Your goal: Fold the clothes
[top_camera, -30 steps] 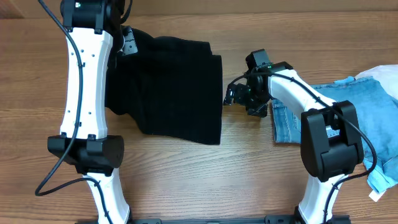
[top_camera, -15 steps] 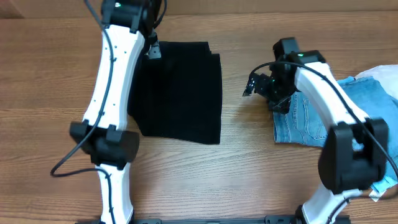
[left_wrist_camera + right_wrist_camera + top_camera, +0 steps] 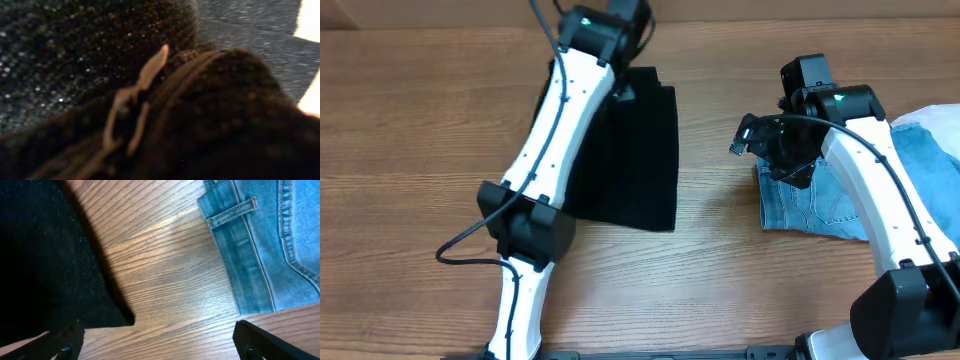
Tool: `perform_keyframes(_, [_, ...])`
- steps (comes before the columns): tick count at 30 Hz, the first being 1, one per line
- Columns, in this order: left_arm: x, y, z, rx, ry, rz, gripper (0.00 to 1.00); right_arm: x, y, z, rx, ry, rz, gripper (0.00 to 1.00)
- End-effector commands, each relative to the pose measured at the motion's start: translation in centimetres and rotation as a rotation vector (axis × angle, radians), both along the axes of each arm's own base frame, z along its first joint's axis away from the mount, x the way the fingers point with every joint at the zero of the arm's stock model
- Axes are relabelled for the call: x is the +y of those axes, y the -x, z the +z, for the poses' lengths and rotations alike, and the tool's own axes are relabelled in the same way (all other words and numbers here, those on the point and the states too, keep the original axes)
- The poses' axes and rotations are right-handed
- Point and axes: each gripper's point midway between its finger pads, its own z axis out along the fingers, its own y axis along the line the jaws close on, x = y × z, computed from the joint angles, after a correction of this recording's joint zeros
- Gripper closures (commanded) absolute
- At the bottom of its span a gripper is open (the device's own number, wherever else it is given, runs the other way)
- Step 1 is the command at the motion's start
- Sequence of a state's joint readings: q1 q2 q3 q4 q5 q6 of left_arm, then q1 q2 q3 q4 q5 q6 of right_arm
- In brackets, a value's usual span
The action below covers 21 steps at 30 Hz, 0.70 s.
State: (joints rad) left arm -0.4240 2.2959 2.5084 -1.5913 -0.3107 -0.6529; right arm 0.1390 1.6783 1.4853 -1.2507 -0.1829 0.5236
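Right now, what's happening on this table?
The left end effector is at the far edge of the folded black garment, fabric bunched against its camera; whether it grips is unclear. The right end effector hangs open over the table between garment and denim, holding nothing.

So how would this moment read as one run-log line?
left gripper: at far edge of black fuzzy knit garment | right gripper: open, empty, above wooden table | light-blue denim: not gripped

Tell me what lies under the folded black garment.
The black garment rests on the wooden table; bare wood shows around its edges. Whatever lies beneath its folded layers is covered and cannot be seen.
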Motion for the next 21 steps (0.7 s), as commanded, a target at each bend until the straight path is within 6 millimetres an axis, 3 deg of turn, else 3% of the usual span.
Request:
perform_keyframes(1, [-2.9, -0.5, -0.9, -0.036, 0.029, 0.012, 0.74, -0.1, -0.3, 1.8, -0.057, 0.000, -0.006, 0.00])
perform_keyframes(4, [-3.9, -0.7, -2.2, -0.020, 0.043, -0.002, 0.31, -0.2, 0.0, 1.8, -0.047, 0.003, -0.003, 0.00])
perform_keyframes(6, [-4.4, -0.6, -3.3, 0.008, 0.059, -0.008, 0.10, -0.2, 0.0, 1.8, -0.046, 0.003, -0.003, 0.00])
perform_keyframes(7, [-4.7, -0.6, -3.8, 0.022, 0.068, -0.013, 0.05, -0.2, 0.0, 1.8, -0.047, 0.003, -0.003, 0.00])
perform_keyframes(14, [-7.8, 0.2, -4.5, 0.100, 0.209, -0.149, 0.09, -0.1, -0.3, 1.9, -0.058, -0.003, -0.002, 0.00])
perform_keyframes(16, [-7.9, 0.4, -3.4, 0.093, 0.228, -0.166, 0.09, 0.2, -0.5, 2.0, -0.069, -0.019, 0.001, 0.00])
perform_keyframes(18, [-7.4, 0.1, -0.8, 0.034, 0.232, -0.186, 0.10, 0.9, -0.8, 2.2, -0.080, -0.055, 0.009, 0.00])
perform_keyframes(21, [-3.7, -0.5, 7.7, -0.171, 0.255, -0.154, 0.07, 2.5, -1.4, 2.9, -0.112, -0.148, 0.038, 0.00])
